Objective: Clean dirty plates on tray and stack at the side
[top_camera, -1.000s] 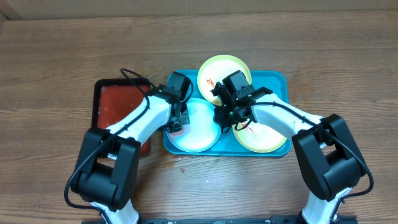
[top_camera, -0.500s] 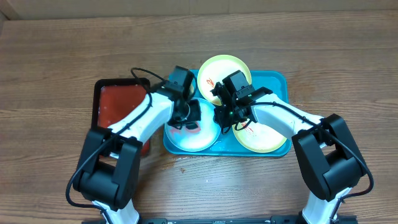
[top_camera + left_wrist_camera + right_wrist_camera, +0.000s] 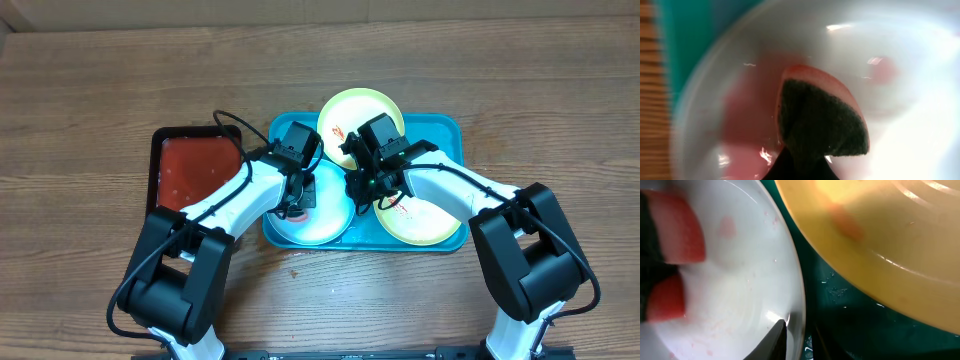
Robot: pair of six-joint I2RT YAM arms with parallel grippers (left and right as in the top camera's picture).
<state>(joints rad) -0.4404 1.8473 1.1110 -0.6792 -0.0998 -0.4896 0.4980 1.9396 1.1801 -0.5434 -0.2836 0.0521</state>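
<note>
The left gripper has slid in from the white plate's left edge to nearer its middle. Its jaws are clamped on a sponge, whose dark scouring face shows in the left wrist view. Blurred pink patches lie on the plate around the sponge, so the scrub looks only partly done.

The right gripper has not moved. Its jaws are nearly closed astride the plate's right rim, apparently steadying it.

All the plates sit on the tray: the white plate near left, and the two yellow plates far centre and near right. Neither yellow plate looks wiped, and nothing is stacked aside.
</note>
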